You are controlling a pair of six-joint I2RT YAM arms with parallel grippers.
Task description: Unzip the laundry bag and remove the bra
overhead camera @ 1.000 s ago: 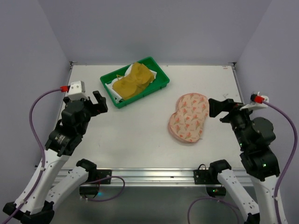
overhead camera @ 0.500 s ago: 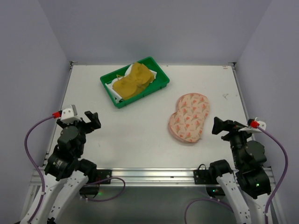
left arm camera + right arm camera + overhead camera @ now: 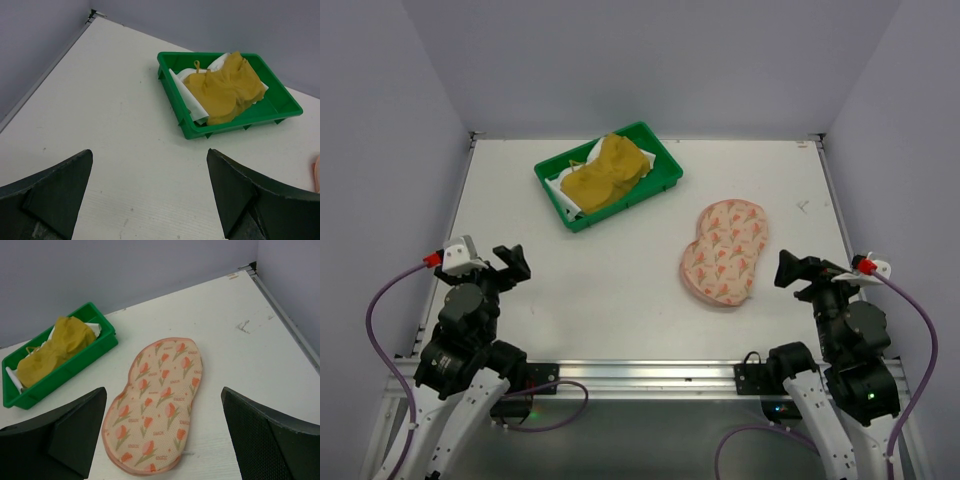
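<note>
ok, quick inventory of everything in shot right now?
laundry bag: 1, cream-pink with orange print, lying flat on the table right of centre, looks shut
bra: 1, mustard yellow, in the tray
white fabric: some, white, under the bra in the tray
tray: 1, green, far left of centre
table: 1, white
left arm: 1, black, near-left edge, jaws open, holding nothing
right arm: 1, black, near-right edge, jaws open, holding nothing

The bra is mustard-yellow, the tray green, the laundry bag cream-pink with orange flower print.
</note>
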